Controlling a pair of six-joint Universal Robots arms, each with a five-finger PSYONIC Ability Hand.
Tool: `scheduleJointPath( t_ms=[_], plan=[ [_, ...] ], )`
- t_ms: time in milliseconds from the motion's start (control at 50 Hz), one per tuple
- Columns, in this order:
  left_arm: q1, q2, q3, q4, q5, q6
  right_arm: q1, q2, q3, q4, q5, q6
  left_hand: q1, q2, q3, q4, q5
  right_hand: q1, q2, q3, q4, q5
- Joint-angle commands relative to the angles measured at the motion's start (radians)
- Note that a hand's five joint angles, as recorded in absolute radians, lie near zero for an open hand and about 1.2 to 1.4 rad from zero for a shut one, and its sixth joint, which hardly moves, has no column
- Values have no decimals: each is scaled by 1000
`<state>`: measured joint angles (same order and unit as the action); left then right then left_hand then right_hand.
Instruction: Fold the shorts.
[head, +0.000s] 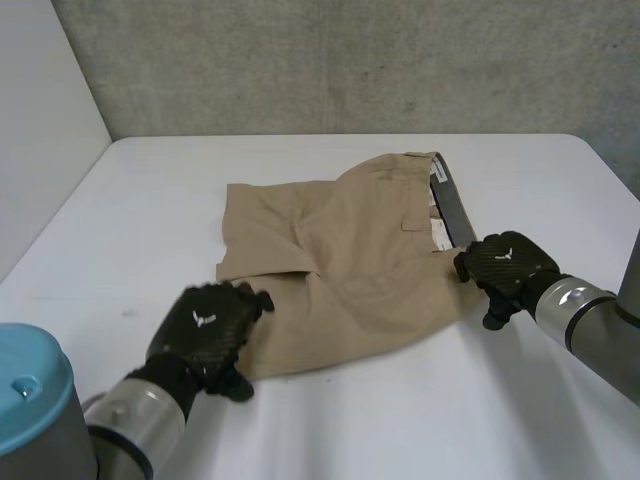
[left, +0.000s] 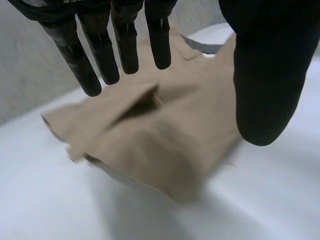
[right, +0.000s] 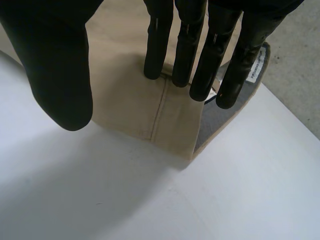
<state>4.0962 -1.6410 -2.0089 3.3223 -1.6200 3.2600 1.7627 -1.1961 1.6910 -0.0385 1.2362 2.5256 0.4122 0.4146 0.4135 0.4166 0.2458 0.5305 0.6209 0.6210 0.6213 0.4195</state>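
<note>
Two black hands sit at opposite ends of the khaki shorts in the head view: the garment lies flat in the middle of the white surface, with its waistband toward the robot's right and its legs toward the left. The left hand is over the near leg's hem corner, and the right hand is at the near end of the waistband (its grey inner side showing). In the left wrist view, the left hand's fingers are straight and spread, the thumb well apart from them, above the leg cloth with nothing held. In the right wrist view, the right hand's fingers are likewise straight and unclenched, their tips over the waistband corner where khaki cloth meets the grey lining, the thumb held apart; whether the tips touch the cloth I cannot tell. A small white label shows by the outermost finger.
</note>
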Motion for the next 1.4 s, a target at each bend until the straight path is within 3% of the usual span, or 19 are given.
scheduleJointPath(
  t_ms=[20, 240, 700, 820, 880, 940, 980, 1320, 1400],
  plan=[
    [-42, -31, -17, -76, -1, -97, 1, 76, -7, -110, -4, -10, 74, 72, 73, 70, 66, 200, 110, 110, 110, 137],
    [-57, -140, 19, -56, -40, -95, 15, 213, -119, -149, 6, -86, -11, -13, -12, -15, -19, 186, 95, 95, 95, 122],
    [-48, -325, 162, 62, -109, -45, 17, 306, -232, -149, 11, -102, -14, -16, -15, -18, -22, 227, 136, 136, 136, 163],
    [-45, -358, 188, 85, -127, -23, 15, 314, -249, -149, 12, -102, -11, -13, -12, -15, -19, 353, 262, 262, 262, 289],
    [-43, -373, 206, 120, -138, 1, 15, 313, -252, -153, 11, -102, -2, -4, -3, -6, -10, 619, 528, 528, 528, 555],
    [-40, -382, 219, 155, -138, 35, 15, 313, -252, -153, 11, -102, 1, -1, 0, -3, -7, 697, 606, 606, 606, 633],
    [-39, -387, 225, 171, -140, 52, 17, 313, -254, -155, 11, -100, 1, -1, 0, -3, -7, 865, 775, 775, 775, 802],
    [-11, -471, 303, 235, -140, 145, 17, 242, -231, -152, 32, -38, 45, 43, 44, 41, 37, 866, 775, 775, 775, 802],
    [-11, -482, 312, 240, -138, 145, 14, 224, -218, -143, 32, -2, 253, 250, 252, 248, 245, 866, 775, 775, 775, 802]
  ],
)
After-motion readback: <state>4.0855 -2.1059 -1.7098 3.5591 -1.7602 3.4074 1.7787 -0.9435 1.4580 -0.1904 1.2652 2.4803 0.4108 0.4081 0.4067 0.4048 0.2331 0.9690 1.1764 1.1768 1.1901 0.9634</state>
